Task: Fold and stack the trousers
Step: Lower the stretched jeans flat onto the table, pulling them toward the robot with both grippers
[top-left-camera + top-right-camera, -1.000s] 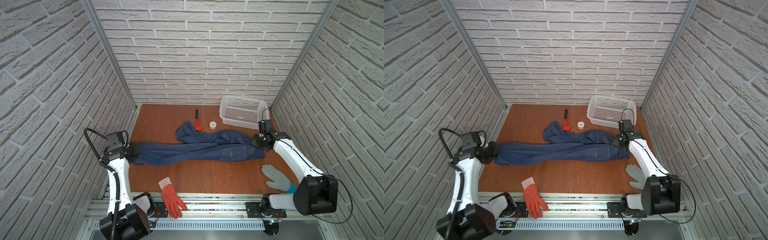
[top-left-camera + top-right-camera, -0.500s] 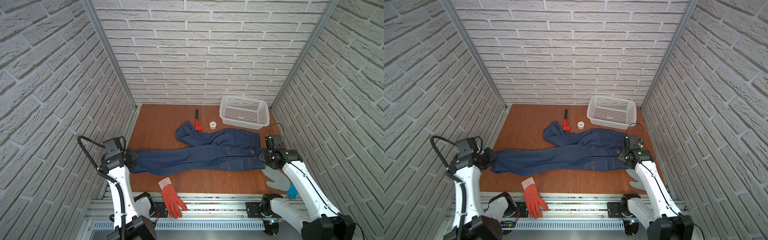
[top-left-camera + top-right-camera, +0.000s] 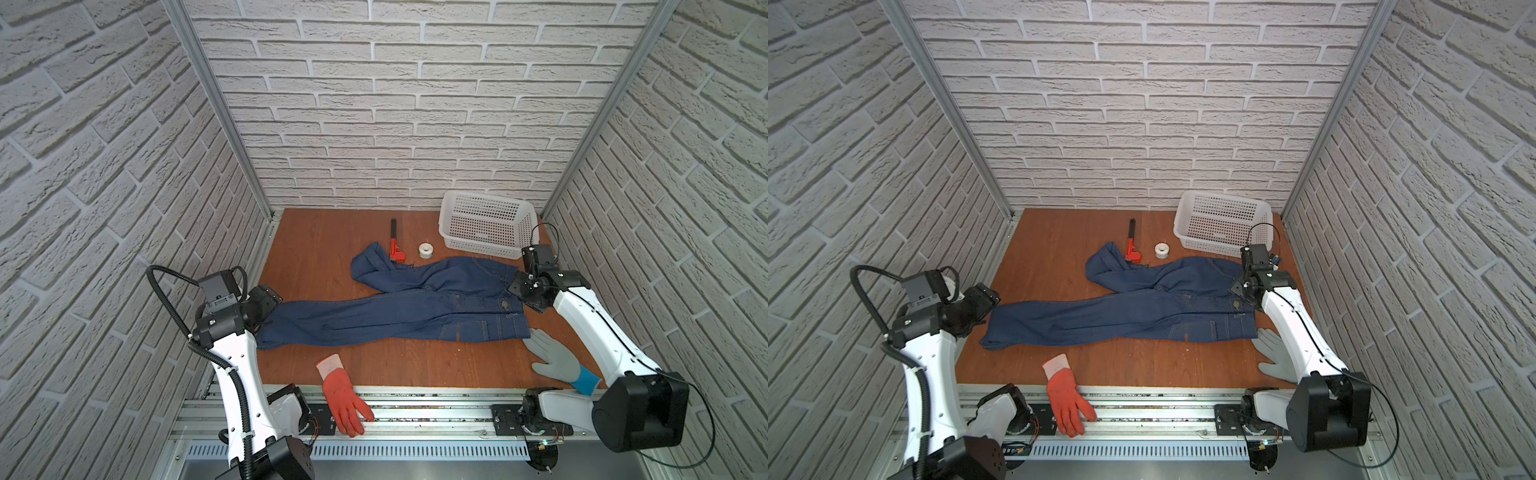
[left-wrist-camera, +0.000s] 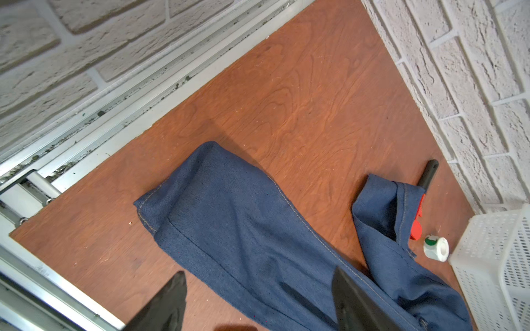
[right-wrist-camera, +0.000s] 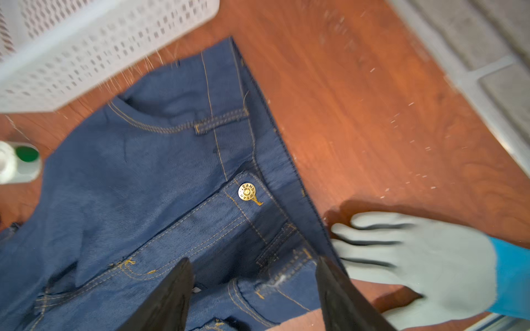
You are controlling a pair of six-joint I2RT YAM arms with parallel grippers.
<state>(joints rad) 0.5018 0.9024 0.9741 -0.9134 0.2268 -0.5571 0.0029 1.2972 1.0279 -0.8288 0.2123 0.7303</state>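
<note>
The trousers (image 3: 395, 320) are matt denim; the tabletop (image 3: 324, 249), smooth wood; the basket (image 3: 482, 237), plastic.

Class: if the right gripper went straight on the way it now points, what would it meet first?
Most likely the trousers, near the waist button; the right gripper stands open over them.

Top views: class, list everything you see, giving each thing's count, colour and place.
trousers: 1, dark blue, lying across the middle
orange-red glove: 1, orange-red, overhanging the front edge
grey glove: 1, grey, blue cuff, front right
basket: 1, white, back right corner
wrench: 1, red, black handle, back centre
tape roll: 1, white, beside the wrench
table: 1, brown wood, under everything
left arm: 1, white, at the trousers' leg end, jaws open
right arm: 1, white, at the trousers' waist end, jaws open
</note>
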